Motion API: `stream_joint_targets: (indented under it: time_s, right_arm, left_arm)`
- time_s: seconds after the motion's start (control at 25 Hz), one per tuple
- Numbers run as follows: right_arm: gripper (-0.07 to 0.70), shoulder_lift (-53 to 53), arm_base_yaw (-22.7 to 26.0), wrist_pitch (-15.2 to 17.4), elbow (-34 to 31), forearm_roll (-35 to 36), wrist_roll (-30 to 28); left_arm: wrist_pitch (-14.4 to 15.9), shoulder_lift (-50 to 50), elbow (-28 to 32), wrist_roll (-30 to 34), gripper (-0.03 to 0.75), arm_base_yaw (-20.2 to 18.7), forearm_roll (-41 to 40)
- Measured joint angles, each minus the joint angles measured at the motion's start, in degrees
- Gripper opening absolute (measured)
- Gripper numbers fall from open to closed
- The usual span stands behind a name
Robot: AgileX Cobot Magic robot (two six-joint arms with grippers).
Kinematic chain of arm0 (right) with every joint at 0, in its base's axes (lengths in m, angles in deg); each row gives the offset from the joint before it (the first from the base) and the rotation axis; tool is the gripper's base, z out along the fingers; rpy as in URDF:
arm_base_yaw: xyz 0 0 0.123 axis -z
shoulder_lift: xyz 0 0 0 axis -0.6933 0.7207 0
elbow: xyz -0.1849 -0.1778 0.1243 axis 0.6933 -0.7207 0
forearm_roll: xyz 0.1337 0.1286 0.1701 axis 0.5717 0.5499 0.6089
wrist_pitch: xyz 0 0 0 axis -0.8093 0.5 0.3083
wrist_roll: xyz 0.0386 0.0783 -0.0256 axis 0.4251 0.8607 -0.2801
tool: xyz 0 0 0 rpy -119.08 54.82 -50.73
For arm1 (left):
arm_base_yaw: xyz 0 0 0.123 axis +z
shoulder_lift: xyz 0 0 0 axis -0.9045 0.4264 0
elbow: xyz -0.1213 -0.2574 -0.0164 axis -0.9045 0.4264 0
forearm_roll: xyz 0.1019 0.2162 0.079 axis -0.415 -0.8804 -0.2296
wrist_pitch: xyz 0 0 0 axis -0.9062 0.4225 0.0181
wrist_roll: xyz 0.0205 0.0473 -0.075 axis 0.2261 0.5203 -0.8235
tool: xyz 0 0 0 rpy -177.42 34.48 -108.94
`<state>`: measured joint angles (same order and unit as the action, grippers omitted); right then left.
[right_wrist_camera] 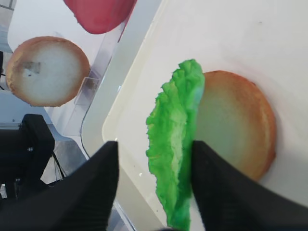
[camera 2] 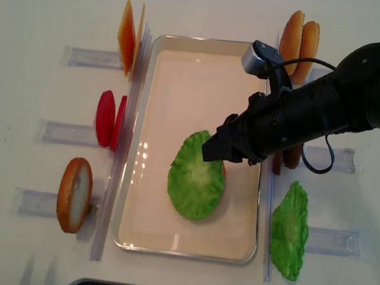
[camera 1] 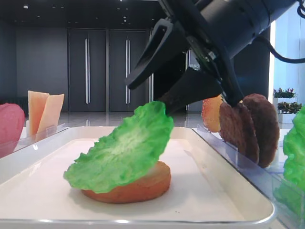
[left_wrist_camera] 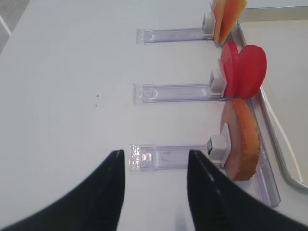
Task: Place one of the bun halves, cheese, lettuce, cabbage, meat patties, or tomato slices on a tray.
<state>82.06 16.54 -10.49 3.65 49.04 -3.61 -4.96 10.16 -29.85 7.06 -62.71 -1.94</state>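
Observation:
A bright green lettuce leaf [camera 1: 121, 152] [camera 2: 195, 179] leans tilted on a flat bun half [camera 1: 143, 186] [right_wrist_camera: 236, 125] lying on the white tray [camera 1: 143, 222] [camera 2: 178, 77]. My right gripper [camera 1: 145, 93] [right_wrist_camera: 154, 143] [camera 2: 212, 149] hangs over the leaf's raised edge with its jaws partly open. In the right wrist view the lettuce [right_wrist_camera: 173, 144] stands between the fingers and touches only the right one. My left gripper [left_wrist_camera: 154, 153] is open and empty above the bare table, left of another bun half [left_wrist_camera: 240, 142] [camera 2: 74, 193] standing in its holder.
Left of the tray, clear holders carry cheese [camera 2: 128, 31] and tomato slices [camera 2: 108, 118] [left_wrist_camera: 243, 70]. To its right stand domed buns [camera 2: 300, 37], dark meat patties [camera 1: 250, 126] and a second lettuce leaf [camera 2: 289, 231].

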Motion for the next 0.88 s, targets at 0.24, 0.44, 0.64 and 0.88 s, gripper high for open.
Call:
stream_joint_targets:
  time_s: [0.24, 0.44, 0.64, 0.88]
  right_arm:
    - [0.436, -1.0, -0.7, -4.3, 0.0, -2.3, -0.1]
    - [0.44, -5.5, -1.6, -9.9, 0.0, -7.0, 0.3]
    - [0.44, -12.8, -1.9, -10.6, 0.0, -10.4, 3.5]
    - [0.44, -19.8, -2.0, -10.7, 0.0, -27.5, 19.8]
  left_arm:
    - [0.0, 0.0, 0.0, 0.0, 0.328, 0.0, 0.0]
    - [0.0, 0.0, 0.0, 0.0, 0.328, 0.0, 0.0]
    - [0.0, 0.0, 0.0, 0.0, 0.328, 0.0, 0.0]
    - [0.0, 0.0, 0.0, 0.0, 0.328, 0.0, 0.0]
